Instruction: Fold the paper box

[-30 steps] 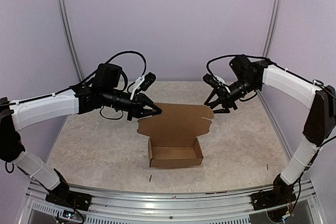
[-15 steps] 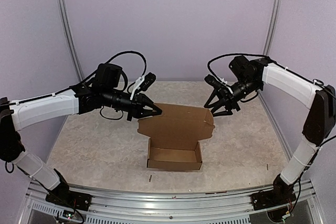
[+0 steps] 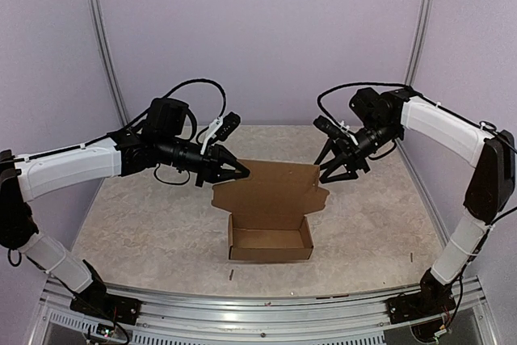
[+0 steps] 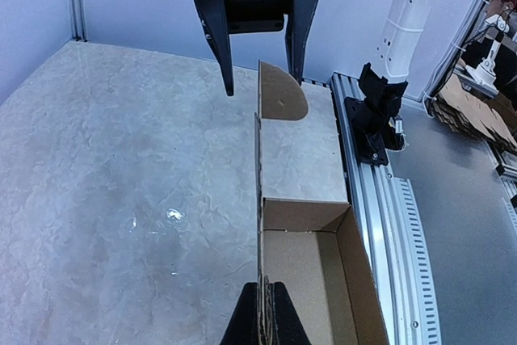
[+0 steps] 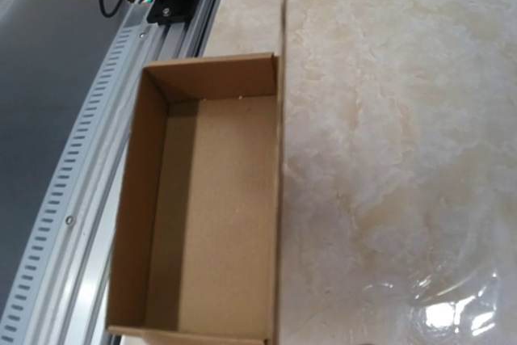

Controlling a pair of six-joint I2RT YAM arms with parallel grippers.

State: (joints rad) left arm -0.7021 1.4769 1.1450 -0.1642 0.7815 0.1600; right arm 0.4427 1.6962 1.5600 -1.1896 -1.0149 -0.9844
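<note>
Pinched narrow, my left gripper (image 4: 262, 317) clamps the upper left edge of the lid (image 3: 271, 187) of the paper box (image 3: 271, 240). I judge that this grip is what holds the lid upright. The box's tray (image 5: 218, 224) sits open-topped in the middle of the worktop (image 3: 145, 224), on the side nearer my bases. All four of its walls are up, and the lid rises from the far wall, edge-on to both wrist cameras. At the lid's other end my right gripper (image 4: 260, 78) is spread wide, one finger to each side of the panel where the rounded tab (image 4: 283, 94) sticks out. Whether either finger touches the card I cannot tell. I read that straddle as readiness to bend the tab while the left side braces the panel. The lid is not yet down over the tray.
</note>
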